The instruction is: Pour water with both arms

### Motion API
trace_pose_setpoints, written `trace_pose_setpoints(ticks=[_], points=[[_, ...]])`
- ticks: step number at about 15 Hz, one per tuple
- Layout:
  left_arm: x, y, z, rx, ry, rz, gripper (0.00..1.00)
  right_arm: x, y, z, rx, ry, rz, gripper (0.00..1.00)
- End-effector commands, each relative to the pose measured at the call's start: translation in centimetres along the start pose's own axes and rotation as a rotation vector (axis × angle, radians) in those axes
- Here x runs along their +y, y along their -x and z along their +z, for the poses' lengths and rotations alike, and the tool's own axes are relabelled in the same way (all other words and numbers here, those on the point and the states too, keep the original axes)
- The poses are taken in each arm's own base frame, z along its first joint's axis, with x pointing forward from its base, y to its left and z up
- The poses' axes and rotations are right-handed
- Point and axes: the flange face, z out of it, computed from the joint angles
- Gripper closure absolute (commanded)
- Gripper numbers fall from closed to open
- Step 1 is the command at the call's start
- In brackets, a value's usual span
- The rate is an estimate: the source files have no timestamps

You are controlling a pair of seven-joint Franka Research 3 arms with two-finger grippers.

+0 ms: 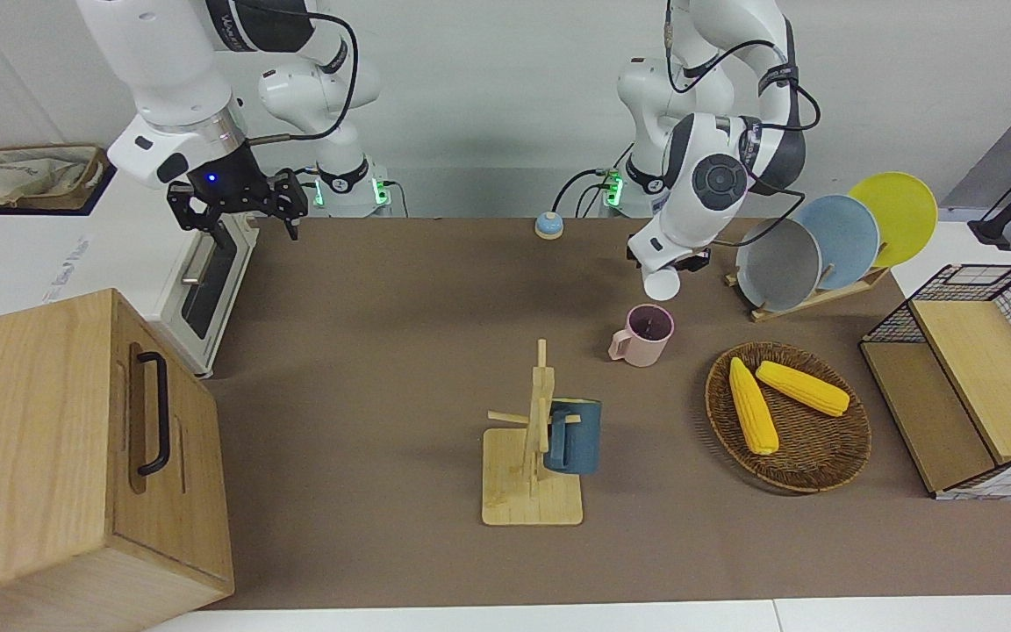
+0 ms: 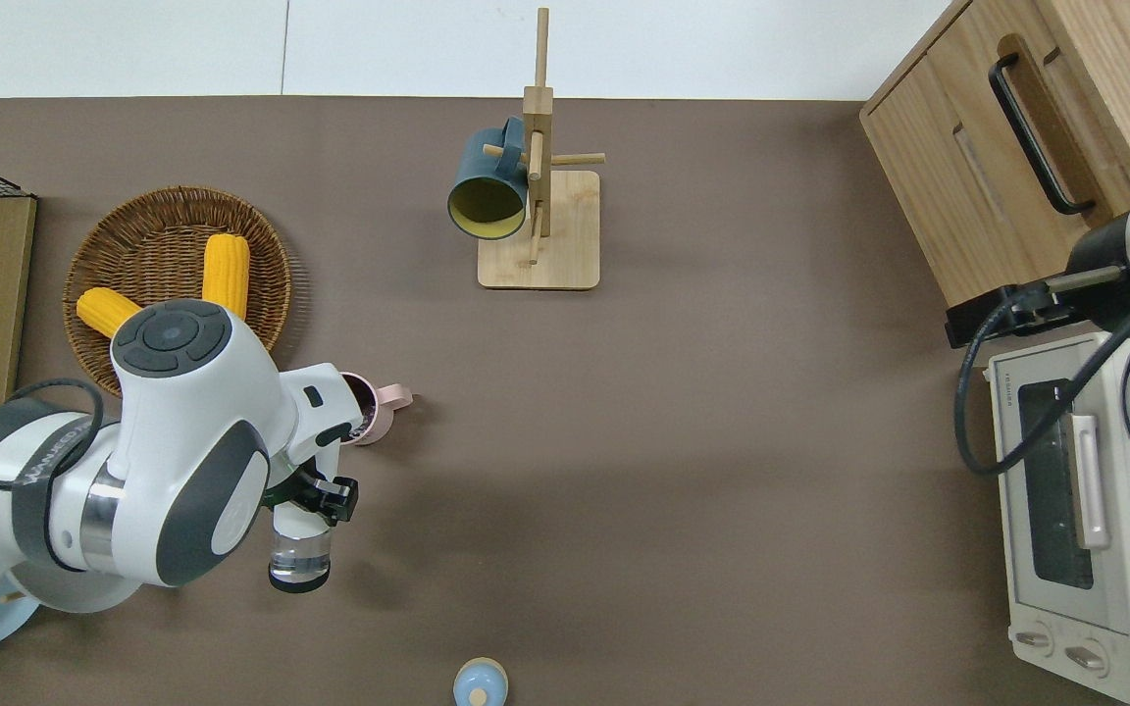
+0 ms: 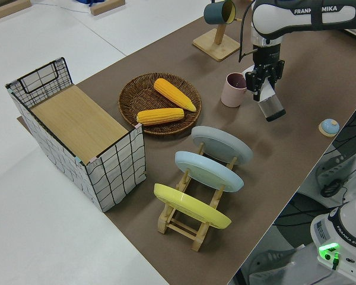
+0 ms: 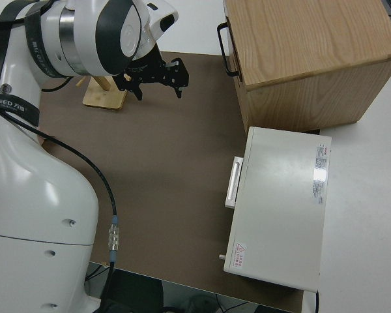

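My left gripper (image 2: 316, 498) is shut on a white container with a clear, dark-tipped end, which it holds tilted in the air over the brown mat, close to a pink mug (image 2: 376, 407). The side view shows the container (image 3: 273, 107) hanging slanted below the gripper (image 3: 262, 81), beside the pink mug (image 3: 232, 89). From the front, the container (image 1: 662, 283) is a pale disc just above the upright mug (image 1: 643, 334). I cannot make out whether the container holds water. The right arm is parked with its gripper (image 1: 239, 209) open and holding nothing.
A blue mug (image 1: 572, 435) hangs on a wooden mug tree (image 1: 532, 491) mid-table. A wicker basket (image 1: 821, 474) holds two corn cobs. Also here: a plate rack (image 1: 821, 241), a wire box (image 1: 971, 377), a toaster oven (image 2: 1075, 510), a wooden cabinet (image 1: 58, 439) and a small blue bell (image 1: 548, 226).
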Motion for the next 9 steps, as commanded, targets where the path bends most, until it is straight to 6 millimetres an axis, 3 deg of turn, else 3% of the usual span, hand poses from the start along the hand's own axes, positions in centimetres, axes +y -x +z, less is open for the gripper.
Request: trace_pose_setpoints(ticks=[1, 9], points=[[-0.12, -0.09, -1.44, -0.008, 0.011, 0.005, 1.00, -0.06, 0.56, -0.34, 0.001, -0.003, -0.008, 0.017], [-0.11, 0.35, -1.45, -0.033, 0.013, 0.007, 1.00, 0.02, 0.52, -0.26, 0.000, -0.003, -0.007, 0.017]])
